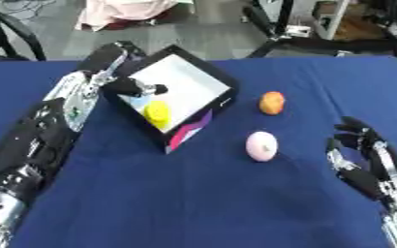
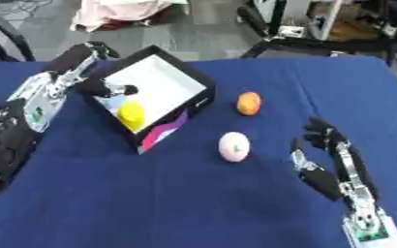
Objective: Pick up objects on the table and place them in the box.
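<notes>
the box [image 1: 221,80], black-walled with a white floor, sits on the blue table [image 1: 202,203] left of its centre, turned cornerwise to the robot. a yellow object [image 1: 157,112] already lies inside, in the near corner.

the left hand [image 1: 134,87] is over the box, just beyond the yellow object, its dark fingers reaching in across the left wall. whether they are curled round anything cannot be told; no separate item shows at the fingertips.

two things are left on the cloth, both to the right of the box. an orange ball [image 1: 272,102] lies near the box's right corner. a pink ball [image 1: 262,146] lies closer to the robot, apart from the orange ball and a little left of it. both look roundish, so neither offers a long axis to line up on.

the right hand [image 2: 325,164] rests at the lower right, fingers up and spread, relaxed, holding nothing. the pink ball lies to its left and slightly farther out, with bare cloth between. the orange ball lies farther out again.

judgement: the right hand is clearly nearer to both remaining balls than the left, and the pink ball is its closest target. a reach to the left and slightly forward would meet it. carrying it to the box then means crossing leftward and farther out.
</notes>
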Controlling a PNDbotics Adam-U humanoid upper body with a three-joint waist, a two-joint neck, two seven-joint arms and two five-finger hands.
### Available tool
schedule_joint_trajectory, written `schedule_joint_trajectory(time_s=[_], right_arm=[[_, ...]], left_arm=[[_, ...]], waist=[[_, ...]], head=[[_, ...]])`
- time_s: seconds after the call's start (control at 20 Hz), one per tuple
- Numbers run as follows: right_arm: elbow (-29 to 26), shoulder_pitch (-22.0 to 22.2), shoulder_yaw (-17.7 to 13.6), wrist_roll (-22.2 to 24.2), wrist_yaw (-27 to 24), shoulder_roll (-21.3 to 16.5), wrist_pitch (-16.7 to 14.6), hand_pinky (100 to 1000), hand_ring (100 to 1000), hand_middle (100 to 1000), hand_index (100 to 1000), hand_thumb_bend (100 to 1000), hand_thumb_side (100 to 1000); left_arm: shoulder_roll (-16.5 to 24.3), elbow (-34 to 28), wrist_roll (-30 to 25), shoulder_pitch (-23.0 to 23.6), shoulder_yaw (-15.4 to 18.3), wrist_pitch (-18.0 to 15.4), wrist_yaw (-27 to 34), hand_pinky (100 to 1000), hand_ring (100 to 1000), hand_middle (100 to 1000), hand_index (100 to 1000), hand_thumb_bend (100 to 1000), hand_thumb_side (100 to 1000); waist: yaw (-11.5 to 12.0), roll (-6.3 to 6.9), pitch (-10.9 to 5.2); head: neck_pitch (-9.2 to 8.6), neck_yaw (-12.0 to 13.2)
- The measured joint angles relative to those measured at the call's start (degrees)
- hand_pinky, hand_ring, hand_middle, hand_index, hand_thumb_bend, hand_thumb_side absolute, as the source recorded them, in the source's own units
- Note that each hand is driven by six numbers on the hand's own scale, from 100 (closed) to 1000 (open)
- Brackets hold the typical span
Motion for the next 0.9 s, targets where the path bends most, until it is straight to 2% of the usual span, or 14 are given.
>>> schedule_joint_trajectory(time_s=[0.25, 0.5, 0.7, 0.9], right_arm=[[0.00, -2.15, -0.21, -0.16, 0.27, -2.01, 0.26, 825, 780, 778, 908, 156, 360], [0.33, -6.99, 1.12, 1.61, 1.06, -7.41, 0.78, 828, 783, 783, 914, 173, 344], [1.52, -12.45, 4.26, 5.73, 1.73, -12.04, 0.32, 831, 794, 796, 922, 203, 332], [3.67, -17.95, 8.17, 11.46, 2.20, -15.57, -1.00, 837, 810, 818, 929, 250, 347]], left_arm=[[7.76, -14.49, -2.90, 3.54, -0.24, 0.42, 14.19, 752, 729, 690, 791, 692, 704], [15.78, -32.22, -4.99, 12.86, 1.80, 2.49, 29.06, 740, 721, 678, 781, 652, 666], [17.12, -42.56, -5.29, 22.85, 5.69, 4.17, 37.46, 720, 706, 658, 766, 612, 643], [15.97, -47.28, -4.75, 31.10, 8.96, 5.87, 41.10, 700, 685, 634, 753, 604, 656]], waist=[[1.10, 0.00, -0.01], [2.29, 0.00, -0.04], [3.05, -0.12, -0.04], [3.76, -0.56, -0.04]], head=[[0.00, -0.62], [0.00, -1.21], [0.00, -1.94], [0.00, -2.49]])
